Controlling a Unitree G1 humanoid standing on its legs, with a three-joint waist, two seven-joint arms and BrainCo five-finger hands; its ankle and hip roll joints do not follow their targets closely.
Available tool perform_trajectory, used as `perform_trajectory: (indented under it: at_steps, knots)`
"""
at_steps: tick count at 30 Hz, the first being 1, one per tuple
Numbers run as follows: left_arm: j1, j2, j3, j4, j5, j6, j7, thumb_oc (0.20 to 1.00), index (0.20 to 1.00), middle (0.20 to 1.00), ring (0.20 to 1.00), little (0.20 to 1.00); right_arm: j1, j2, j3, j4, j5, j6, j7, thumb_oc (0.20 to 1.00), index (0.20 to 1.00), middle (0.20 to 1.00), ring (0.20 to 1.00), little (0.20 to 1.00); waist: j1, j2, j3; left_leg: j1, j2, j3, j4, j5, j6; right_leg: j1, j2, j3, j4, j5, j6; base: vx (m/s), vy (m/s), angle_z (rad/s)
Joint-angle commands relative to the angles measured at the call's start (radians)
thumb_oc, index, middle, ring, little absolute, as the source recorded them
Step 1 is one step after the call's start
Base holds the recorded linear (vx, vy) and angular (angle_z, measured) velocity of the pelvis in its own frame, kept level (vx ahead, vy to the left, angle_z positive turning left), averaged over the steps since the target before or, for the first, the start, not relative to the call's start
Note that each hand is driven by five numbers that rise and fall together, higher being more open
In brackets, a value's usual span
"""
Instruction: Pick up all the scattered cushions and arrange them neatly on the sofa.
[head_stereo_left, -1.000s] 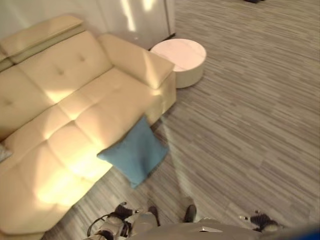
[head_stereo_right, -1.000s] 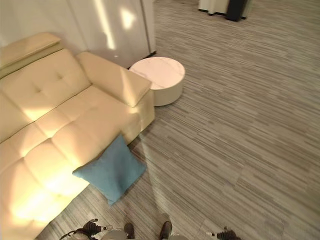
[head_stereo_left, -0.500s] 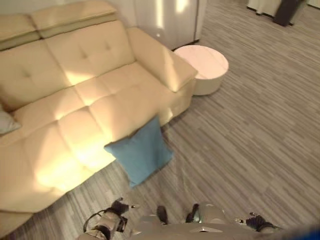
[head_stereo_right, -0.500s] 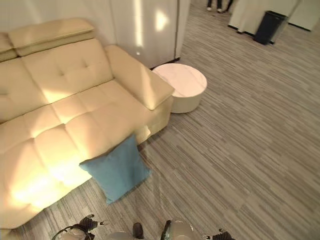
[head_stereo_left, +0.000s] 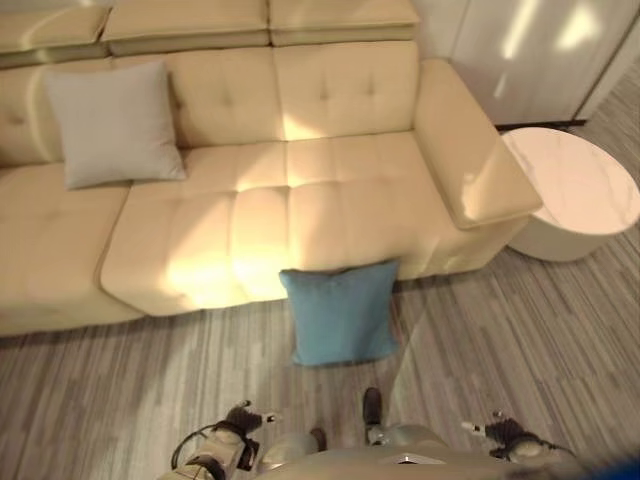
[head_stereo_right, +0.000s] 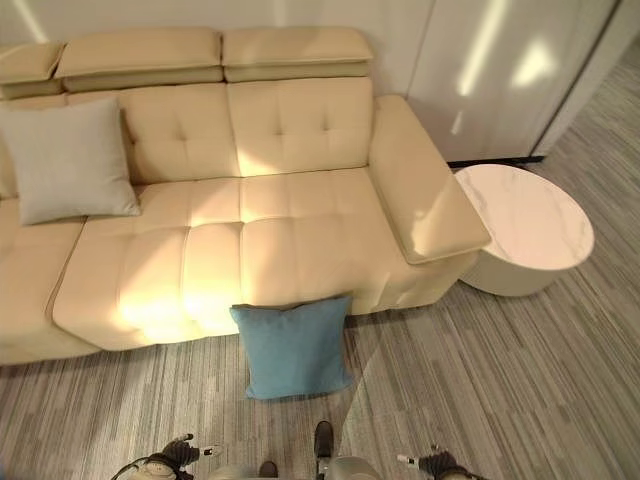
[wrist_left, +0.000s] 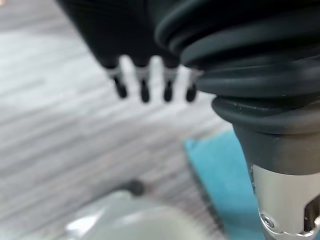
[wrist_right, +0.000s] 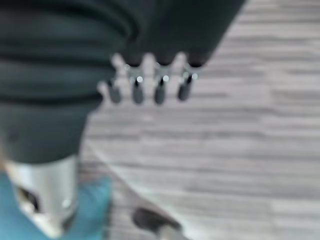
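Observation:
A blue cushion (head_stereo_left: 342, 312) leans on the floor against the front of the cream sofa (head_stereo_left: 330, 200). On the sofa's left seat a grey cushion (head_stereo_left: 113, 122) stands against the backrest. My left hand (head_stereo_left: 240, 420) hangs low at the bottom left of the eye views, fingers straight and empty; its fingertips (wrist_left: 145, 91) point at the floor, with the blue cushion (wrist_left: 220, 175) close by. My right hand (head_stereo_left: 505, 432) hangs at the bottom right, fingers (wrist_right: 160, 90) straight, holding nothing.
A round white side table (head_stereo_left: 572, 200) stands beside the sofa's right armrest (head_stereo_left: 470, 150). White wall panels (head_stereo_right: 500, 70) rise behind it. Striped grey floor (head_stereo_right: 500, 380) stretches in front of the sofa and to the right.
The camera has swung to face the sofa squarely; the grey cushion has come fully into view. The blue cushion and my left hand keep their places; my right hand has moved.

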Motion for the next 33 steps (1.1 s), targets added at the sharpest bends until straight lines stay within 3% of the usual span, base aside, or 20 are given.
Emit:
perform_trajectory:
  at_steps: [1,4,11,16,20,24,28,29,33]
  knots:
    - [-0.041,-0.008,-0.037,0.008,0.018,-0.007,0.004,1.000,1.000,1.000,1.000,1.000,0.029,-0.029,-0.024,0.033,0.029,0.004,0.000,1.000,1.000,1.000,1.000,1.000,-0.044,0.039,-0.013,-0.027,0.056,0.035,-0.146,0.150,-0.048,-0.020,-0.041,0.077,0.114,-0.087,0.216,0.05,0.005,1.02]
    - [-0.035,-0.010,-0.036,0.016,0.022,-0.005,0.004,1.000,1.000,1.000,1.000,1.000,0.030,-0.026,-0.030,0.033,0.031,0.004,-0.003,1.000,1.000,1.000,1.000,1.000,-0.040,0.046,-0.014,-0.054,0.065,0.034,-0.183,0.198,-0.060,-0.007,-0.040,0.052,0.115,-0.101,0.216,0.09,0.036,0.50]
    - [-0.001,0.002,0.003,0.032,0.012,-0.004,0.003,1.000,1.000,1.000,1.000,1.000,0.008,-0.010,-0.021,0.030,0.009,0.006,0.000,1.000,1.000,1.000,1.000,1.000,-0.018,0.046,-0.025,-0.011,0.016,0.029,-0.190,0.149,-0.027,0.006,-0.071,0.088,0.162,-0.125,0.242,0.15,0.166,-0.23]
    - [-0.010,0.022,0.013,0.026,0.007,-0.008,0.010,1.000,1.000,1.000,1.000,1.000,-0.018,-0.007,-0.013,0.009,0.008,0.001,0.001,1.000,1.000,1.000,1.000,1.000,-0.011,0.058,-0.011,0.017,-0.010,0.054,-0.178,0.109,0.006,-0.058,-0.095,0.129,0.297,-0.124,0.265,0.07,0.143,-0.41]
    - [-0.014,0.025,0.020,0.025,-0.003,-0.014,0.014,1.000,1.000,1.000,1.000,1.000,-0.024,-0.014,-0.010,0.006,0.005,-0.001,0.002,1.000,1.000,1.000,1.000,1.000,-0.017,0.068,-0.005,0.033,-0.018,0.045,-0.190,0.104,0.002,-0.099,-0.105,0.121,0.258,-0.091,0.266,0.06,0.014,-0.16]
    - [-0.019,0.021,0.021,0.017,-0.014,-0.020,0.017,1.000,1.000,1.000,1.000,1.000,-0.016,-0.022,-0.017,0.012,0.002,-0.001,-0.001,1.000,1.000,1.000,1.000,1.000,-0.028,0.071,-0.007,0.044,-0.015,0.038,-0.204,0.110,-0.010,-0.077,-0.106,0.119,0.224,-0.098,0.263,0.07,-0.054,0.09]
    - [-0.076,0.020,0.030,-0.076,-0.125,-0.054,0.055,1.000,1.000,1.000,1.000,1.000,-0.041,-0.046,-0.034,-0.026,0.050,-0.026,-0.037,1.000,1.000,1.000,1.000,1.000,-0.032,0.083,0.056,-0.034,0.002,0.013,-0.189,0.134,-0.029,-0.139,-0.102,0.084,0.246,-0.113,0.245,-0.19,-0.096,0.30]
    - [-0.148,0.032,0.011,-0.189,-0.213,-0.095,0.105,1.000,1.000,1.000,1.000,1.000,-0.099,-0.064,-0.032,-0.096,0.104,-0.060,-0.080,1.000,1.000,1.000,1.000,1.000,-0.032,0.085,0.138,-0.199,0.005,-0.005,-0.118,0.155,-0.032,-0.299,-0.104,0.070,0.326,-0.102,0.232,-0.58,-0.133,0.20]
    - [-0.260,0.043,-0.019,-0.251,-0.298,-0.136,0.180,1.000,1.000,1.000,1.000,1.000,-0.175,-0.092,-0.014,-0.208,0.147,-0.092,-0.147,1.000,1.000,1.000,1.000,1.000,-0.045,0.077,0.180,-0.404,0.007,-0.011,-0.025,0.171,-0.035,-0.484,-0.109,0.069,0.396,-0.093,0.226,-0.27,-0.082,0.19]
